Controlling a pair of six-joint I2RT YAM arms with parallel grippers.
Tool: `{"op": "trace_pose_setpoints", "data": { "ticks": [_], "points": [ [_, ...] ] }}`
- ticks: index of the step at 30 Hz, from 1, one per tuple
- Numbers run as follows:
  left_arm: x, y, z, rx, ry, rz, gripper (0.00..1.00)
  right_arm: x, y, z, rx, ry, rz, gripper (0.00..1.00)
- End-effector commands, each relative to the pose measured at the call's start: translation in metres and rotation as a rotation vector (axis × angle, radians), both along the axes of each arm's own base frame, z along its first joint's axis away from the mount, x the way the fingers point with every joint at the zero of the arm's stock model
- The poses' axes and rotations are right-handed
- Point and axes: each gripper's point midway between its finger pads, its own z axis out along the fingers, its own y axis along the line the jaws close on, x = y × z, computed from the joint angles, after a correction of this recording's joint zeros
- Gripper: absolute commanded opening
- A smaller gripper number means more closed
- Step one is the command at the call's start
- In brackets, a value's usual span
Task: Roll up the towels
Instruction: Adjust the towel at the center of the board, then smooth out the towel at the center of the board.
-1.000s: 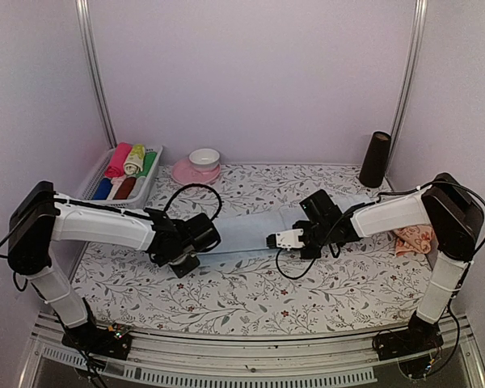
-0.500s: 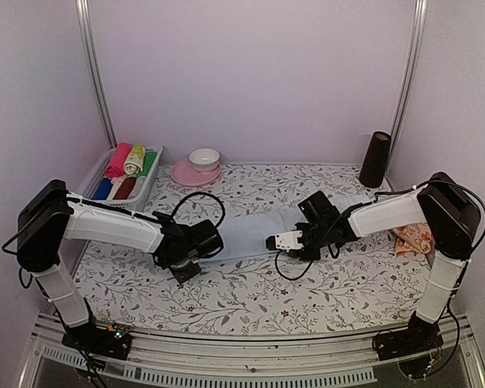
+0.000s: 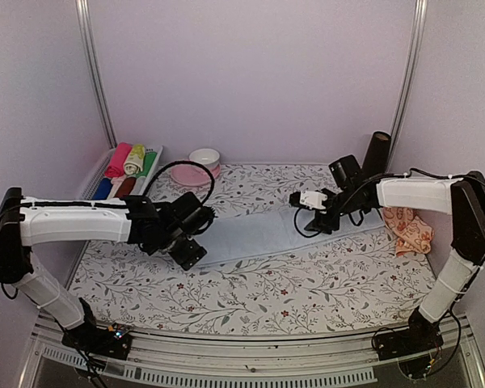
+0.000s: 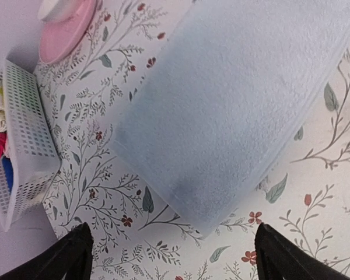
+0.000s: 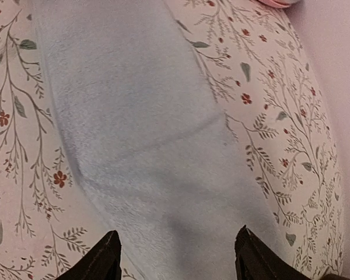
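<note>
floral-sheeted tabletop (image 3: 250, 299). blue towel (image 3: 259, 233) lies flat and unrolled across the middle, long axis running 9 to 3 o'clock. white basket (image 3: 155, 166) at 10 o'clock holds rolled coloured cloths. peach towel (image 3: 408, 229) lies crumpled at the 3 o'clock edge, right beside the blue one. pink plate (image 3: 186, 173) with a white bowl (image 3: 204, 157) on it at 11 o'clock. dark cylinder (image 3: 375, 159) upright at 1 o'clock. left fingers (image 3: 187, 252) spread wide over the blue towel's 9 o'clock end, gripping nothing. right fingers (image 3: 301, 199) parted over its 3 o'clock end, gripping nothing.
</note>
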Motion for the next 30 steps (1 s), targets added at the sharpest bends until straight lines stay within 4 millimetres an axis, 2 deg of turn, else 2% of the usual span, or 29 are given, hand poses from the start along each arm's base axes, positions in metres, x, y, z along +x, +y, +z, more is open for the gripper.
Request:
{"op": "trace_pose_setpoints", "data": {
  "ticks": [1,4,8,11,14,18,21,27,30],
  "points": [
    [0.033,-0.003,0.038,-0.149,-0.145,0.095,0.95,0.033,-0.048,0.043,0.158,0.108,-0.215,0.68],
    [0.053,0.015,0.028,-0.152,-0.164,0.188,0.77,0.068,-0.095,0.051,0.221,0.146,-0.408,0.68],
    [0.074,0.035,0.006,-0.160,-0.165,0.269,0.62,0.098,-0.161,0.024,0.253,0.263,-0.695,0.65],
    [0.083,0.044,-0.013,-0.143,-0.165,0.298,0.54,0.106,-0.195,0.002,0.278,0.340,-0.823,0.64],
    [0.088,0.052,-0.032,-0.097,-0.150,0.322,0.50,0.109,-0.214,-0.021,0.275,0.391,-0.895,0.63],
    [0.094,0.054,-0.051,-0.053,-0.136,0.329,0.48,0.115,-0.223,-0.042,0.252,0.422,-0.955,0.62],
    [0.098,0.056,-0.058,-0.020,-0.140,0.342,0.48,0.121,-0.232,-0.045,0.244,0.403,-1.003,0.61],
    [0.098,0.064,-0.075,0.068,-0.122,0.369,0.47,0.127,-0.239,-0.032,0.273,0.357,-1.018,0.61],
    [0.094,0.071,-0.083,0.112,-0.101,0.388,0.47,0.130,-0.247,-0.032,0.261,0.335,-1.048,0.62]
  ]
}}
